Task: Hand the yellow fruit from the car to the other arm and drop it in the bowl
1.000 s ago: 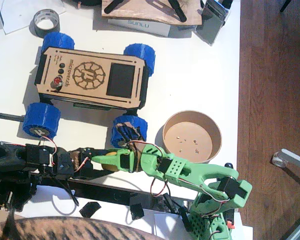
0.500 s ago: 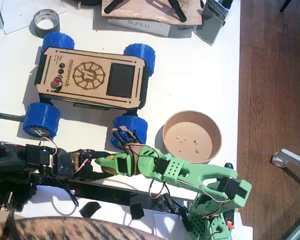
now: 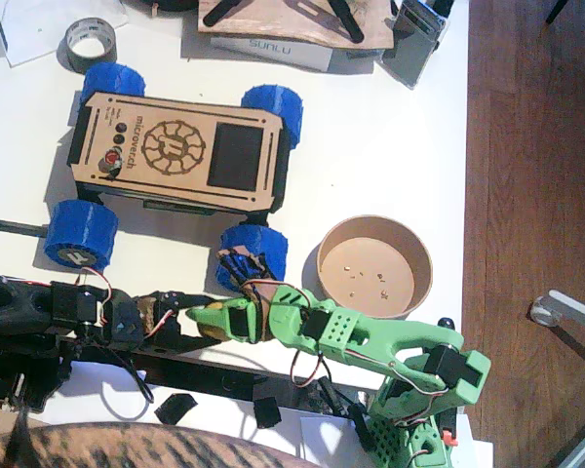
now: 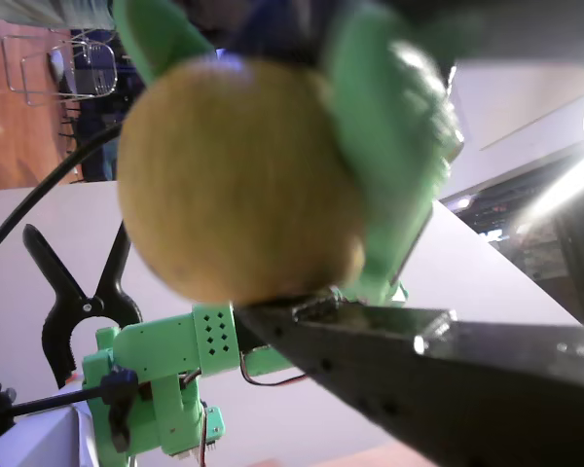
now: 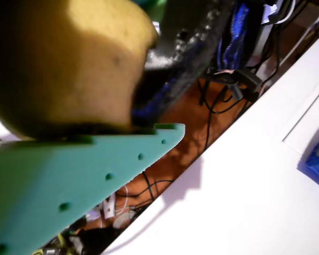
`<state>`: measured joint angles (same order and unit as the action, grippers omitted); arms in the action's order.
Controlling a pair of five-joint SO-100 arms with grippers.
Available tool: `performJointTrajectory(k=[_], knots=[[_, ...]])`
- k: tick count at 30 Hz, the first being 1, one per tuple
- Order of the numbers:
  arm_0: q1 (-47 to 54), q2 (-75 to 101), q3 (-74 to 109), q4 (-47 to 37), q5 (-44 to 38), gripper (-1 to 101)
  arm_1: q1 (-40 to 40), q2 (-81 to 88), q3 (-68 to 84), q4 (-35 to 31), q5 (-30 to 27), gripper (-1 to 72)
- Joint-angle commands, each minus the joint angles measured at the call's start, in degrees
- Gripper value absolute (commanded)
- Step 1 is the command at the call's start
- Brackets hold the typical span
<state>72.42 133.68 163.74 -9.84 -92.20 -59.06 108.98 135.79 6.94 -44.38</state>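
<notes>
The yellow fruit (image 3: 213,326) hangs above the table near its front edge, between the two grippers. My left, black gripper (image 3: 187,312) reaches it from the left. In a wrist view its black finger (image 4: 419,341) lies under the fruit (image 4: 229,175). My right, green gripper (image 3: 214,318) comes from the right, and its green fingers (image 4: 389,146) hug both sides of the fruit. In a wrist view the fruit (image 5: 58,64) sits on a green finger (image 5: 69,180) with a black finger (image 5: 186,42) pressed against it. The car (image 3: 175,146) stands behind, its top bare. The bowl (image 3: 429,265) sits to the right.
A grey tape roll (image 3: 89,41) lies at the back left, a wooden board and a box (image 3: 273,34) at the back. The car's near blue wheel (image 3: 253,252) is close behind the grippers. The table ends at the right edge (image 3: 466,195). A black clamp (image 4: 78,292) stands by the green arm's base.
Over the last second the green gripper turned and closed in around the fruit held by the black gripper. In the last half second nothing visibly moved.
</notes>
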Motion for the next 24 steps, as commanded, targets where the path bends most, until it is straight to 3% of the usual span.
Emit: performJointTrajectory(k=[1, 17, 20, 24], knots=[[-0.7, 0.3, -1.0, -2.0, -0.7, 51, 0.1, 1.9, -1.8, -0.8, -0.6, 0.0], [-0.8, 0.3, -1.0, -1.8, -0.7, 52, 5.4, 4.6, 0.4, -1.0, -1.8, 0.0], [-0.8, 0.3, -1.0, -1.9, -0.7, 52, 10.0, 4.0, -0.8, -1.1, 0.4, 0.0], [-0.8, 0.3, -1.0, -1.9, -0.7, 52, 16.1, 2.5, -4.7, -1.1, 7.8, 0.0]])
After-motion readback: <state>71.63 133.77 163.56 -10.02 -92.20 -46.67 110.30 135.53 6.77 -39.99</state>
